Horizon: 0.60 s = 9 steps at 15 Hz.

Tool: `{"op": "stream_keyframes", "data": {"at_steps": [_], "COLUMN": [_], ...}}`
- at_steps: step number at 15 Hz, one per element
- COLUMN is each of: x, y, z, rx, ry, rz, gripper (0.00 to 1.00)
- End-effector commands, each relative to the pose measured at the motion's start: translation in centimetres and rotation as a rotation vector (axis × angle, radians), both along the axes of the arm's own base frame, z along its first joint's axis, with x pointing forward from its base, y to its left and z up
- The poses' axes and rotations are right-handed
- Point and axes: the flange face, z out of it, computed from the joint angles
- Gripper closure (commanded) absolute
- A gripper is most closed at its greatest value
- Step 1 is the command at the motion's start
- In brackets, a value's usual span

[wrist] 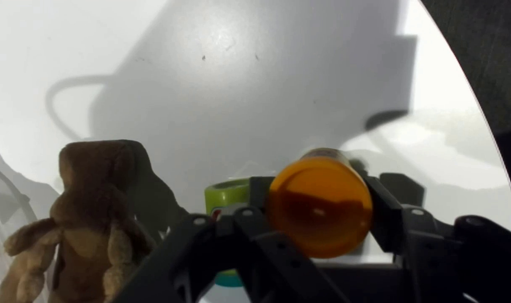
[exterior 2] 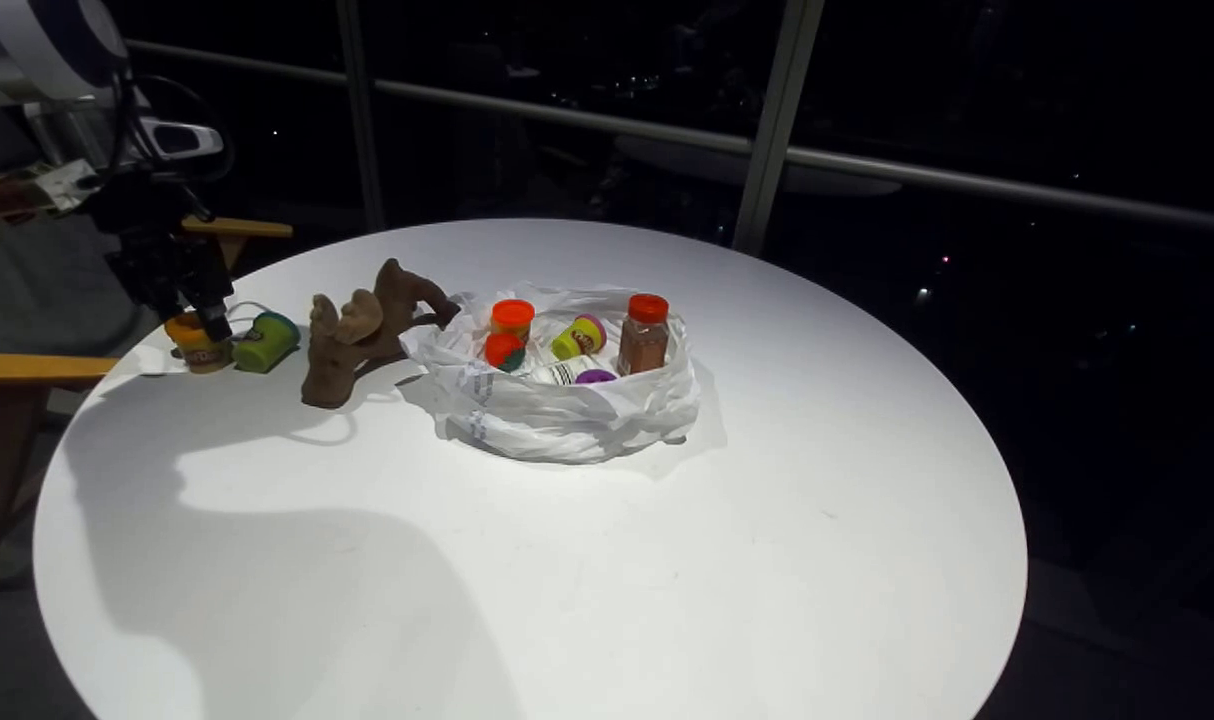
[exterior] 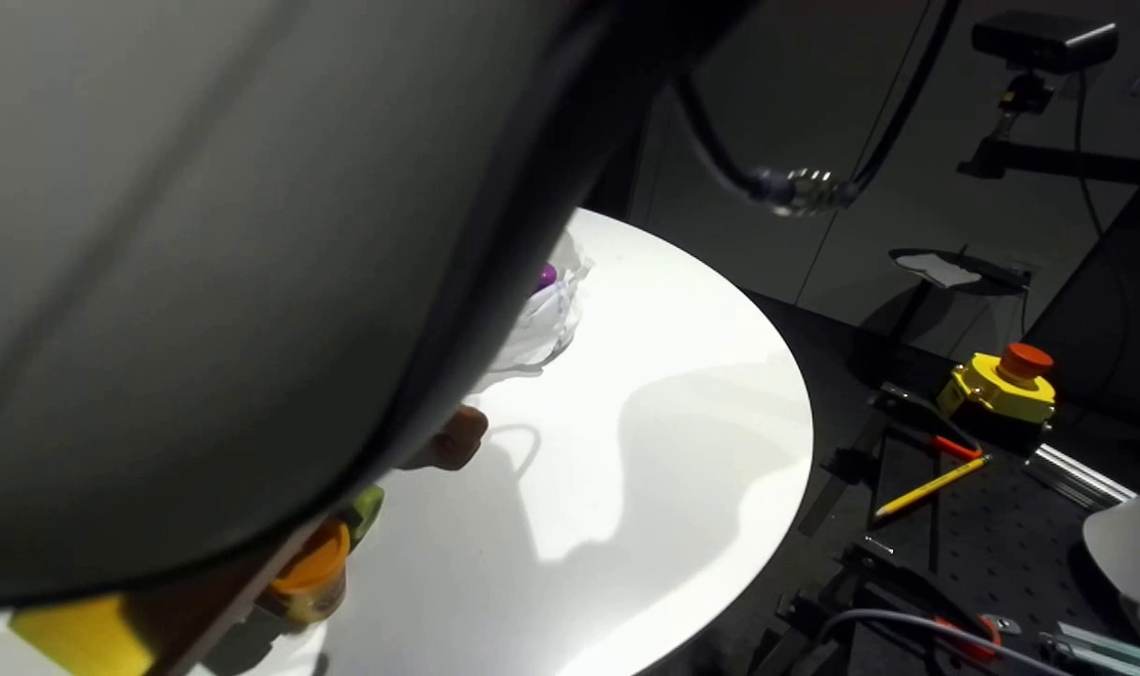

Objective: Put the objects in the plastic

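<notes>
The end effector (wrist: 320,202) is closing, as far as the wrist view shows, on both sides of the orange-lidded Play-Doh tub (exterior 2: 205,352), near the edge of the round white worktop (exterior 2: 607,560); the tub is not lifted yet. Just beside it, the green Play-Doh tub (exterior 2: 267,345) lies on its side, its teal lid pointing away, with nothing holding it. Farther along is the brown plush animal (wrist: 89,206), probably a moose, lying between the green tub and the white plastic bag (exterior 2: 567,420).

Inside the bag are an upright red-lidded jar (exterior 2: 644,347), an orange-topped tub (exterior 2: 513,318), a small red-and-green item (exterior 2: 504,352), a tilted yellow tub (exterior 2: 577,339), a white printed item (exterior 2: 560,373) and a purple lid (exterior 2: 595,377) whose body is hidden.

So the larger share looks done. Three things remain outside: the tub between the fingers, which I judge is next for the bag, then the green tub and the plush, the bulkiest of what is left
</notes>
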Motion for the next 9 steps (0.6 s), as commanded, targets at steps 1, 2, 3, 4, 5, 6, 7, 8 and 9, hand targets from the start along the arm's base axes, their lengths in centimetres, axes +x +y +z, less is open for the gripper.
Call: {"op": "stream_keyframes", "data": {"at_steps": [1, 2, 3, 4, 5, 6, 7, 8, 9], "x": [-0.6, -0.8, -0.7, -0.4, -0.1, 0.5, 1.2, 2.0, 3.1], "y": [-0.7, -0.9, -0.9, -1.0, -1.2, -1.6, -2.2, -2.8, -3.8], "z": [1.5, 2.0, 2.6, 3.8, 5.1, 7.2, 9.2, 11.2, 13.3], "rx": [0.019, 0.019, 0.016, 0.006, -0.001, -0.01, -0.015, -0.02, -0.029], "ry": [0.009, 0.014, 0.012, -0.003, -0.018, -0.043, -0.067, -0.091, -0.134], "rz": [-0.031, -0.041, -0.049, -0.062, -0.073, -0.094, -0.12, -0.152, -0.202], "gripper": [0.69, 0.72, 0.72, 0.72, 0.72, 0.72, 0.72, 0.72, 0.72]}}
